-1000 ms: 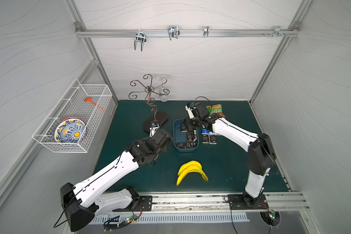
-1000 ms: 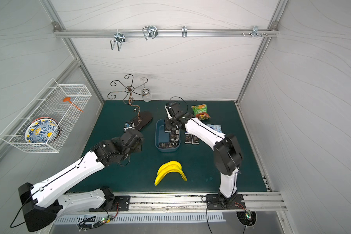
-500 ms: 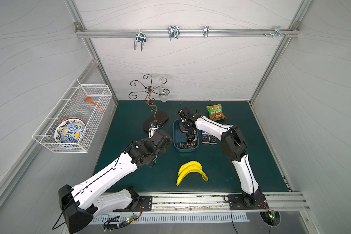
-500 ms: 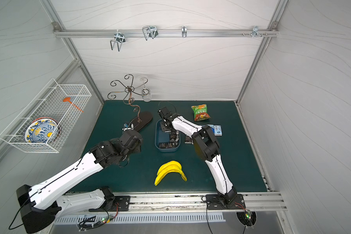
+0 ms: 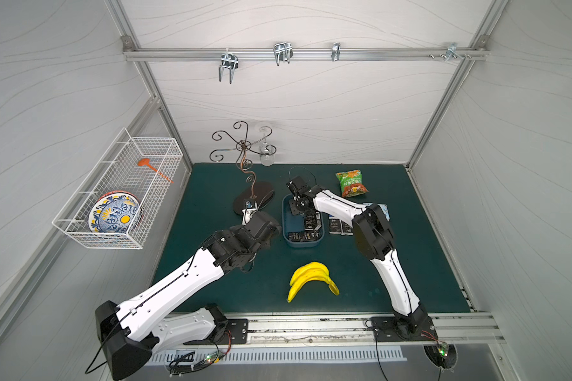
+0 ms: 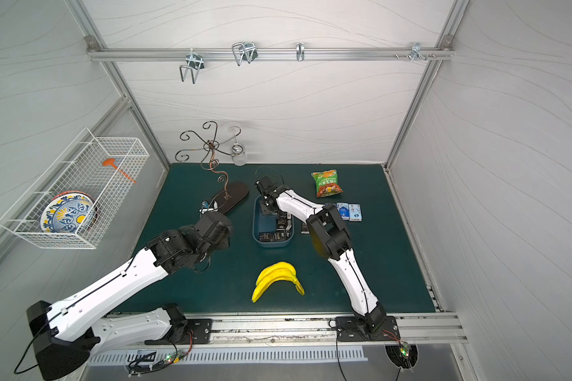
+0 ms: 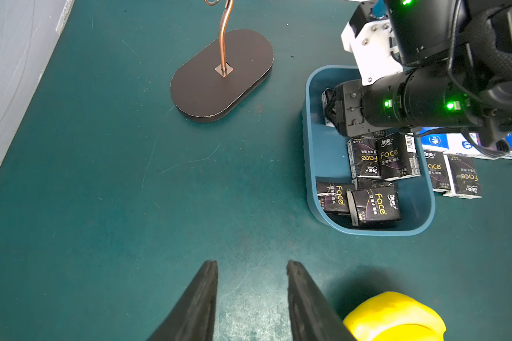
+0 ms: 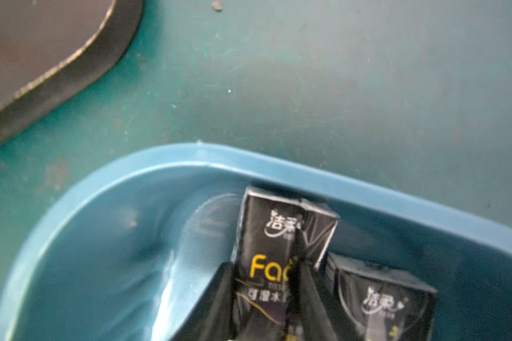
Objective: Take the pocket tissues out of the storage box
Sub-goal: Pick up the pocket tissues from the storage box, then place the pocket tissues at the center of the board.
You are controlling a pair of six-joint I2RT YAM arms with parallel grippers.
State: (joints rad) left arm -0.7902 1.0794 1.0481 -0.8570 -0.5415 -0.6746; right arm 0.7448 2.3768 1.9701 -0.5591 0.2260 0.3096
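Note:
The storage box (image 5: 303, 244) (image 6: 273, 244) (image 7: 308, 153) (image 8: 101, 183) is a shallow blue tub in the middle of the green mat. Several black pocket tissues (image 5: 306, 235) (image 7: 373, 203) lie inside it. More black packs (image 5: 339, 227) and blue-white packs (image 6: 349, 211) lie on the mat to its right. My right gripper (image 5: 297, 210) (image 8: 263, 267) reaches into the box's far end, shut on an upright black pack (image 8: 274, 233). Left of the box, my left gripper (image 5: 261, 231) (image 7: 251, 262) hovers over bare mat, open and empty.
A metal stand with a dark oval base (image 5: 254, 199) is just left of the box's far end. A banana bunch (image 5: 312, 278) lies in front of the box. At the back right sits a green-orange snack bag (image 5: 351, 183). A white wire basket (image 5: 119, 191) hangs on the left wall.
The right arm swung left, bringing its gripper to the far end of the box, and the jaws closed on a black pack. The left arm stayed put.

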